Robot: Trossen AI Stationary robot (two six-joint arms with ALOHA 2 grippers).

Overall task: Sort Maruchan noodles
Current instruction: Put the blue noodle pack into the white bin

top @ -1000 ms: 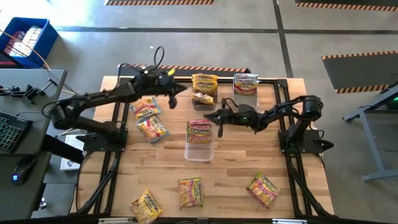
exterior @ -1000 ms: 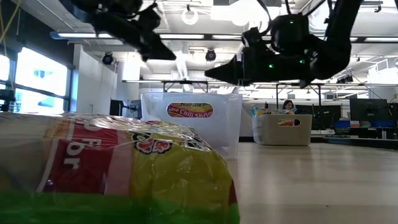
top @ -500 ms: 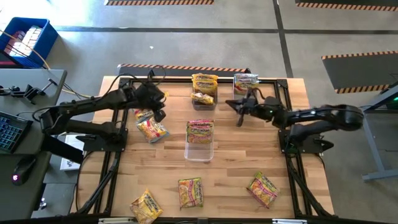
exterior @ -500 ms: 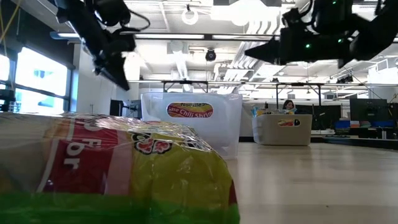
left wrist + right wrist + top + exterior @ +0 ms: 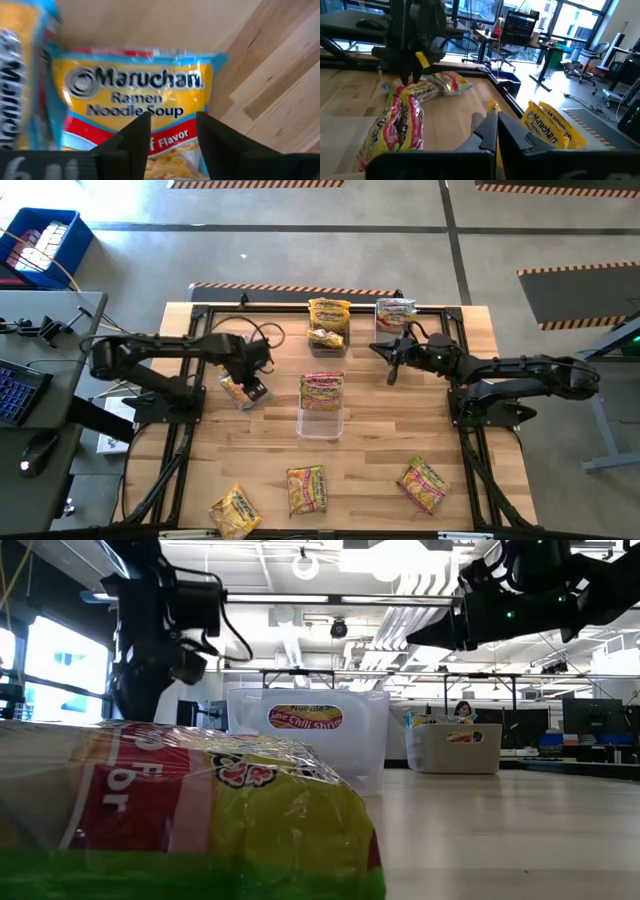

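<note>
My left gripper point(image 5: 172, 125) stands open, pointing down over a yellow Maruchan noodles packet point(image 5: 145, 95) that lies flat on the table's left part point(image 5: 236, 391). A second packet point(image 5: 20, 75) lies beside it. Whether the fingertips touch the packet I cannot tell. My right gripper point(image 5: 392, 367) is shut and holds nothing. It hangs level in the air right of the centre bin point(image 5: 322, 420). Three more packets lie near the front edge point(image 5: 235, 512), point(image 5: 306, 488), point(image 5: 423, 483).
The clear centre bin holds red-and-green packets point(image 5: 322, 390). Two more bins stand at the far edge: one with yellow packets point(image 5: 328, 320), one with a silvery packet point(image 5: 396, 312). In the low view a packet point(image 5: 180, 810) fills the foreground. Bare wood lies between the bins and the front packets.
My left gripper has come down and toward the near edge, tipping from nearly level to pointing down over the packets on the left. My right gripper has drawn back from over the centre bin toward the table's right and stayed shut.
</note>
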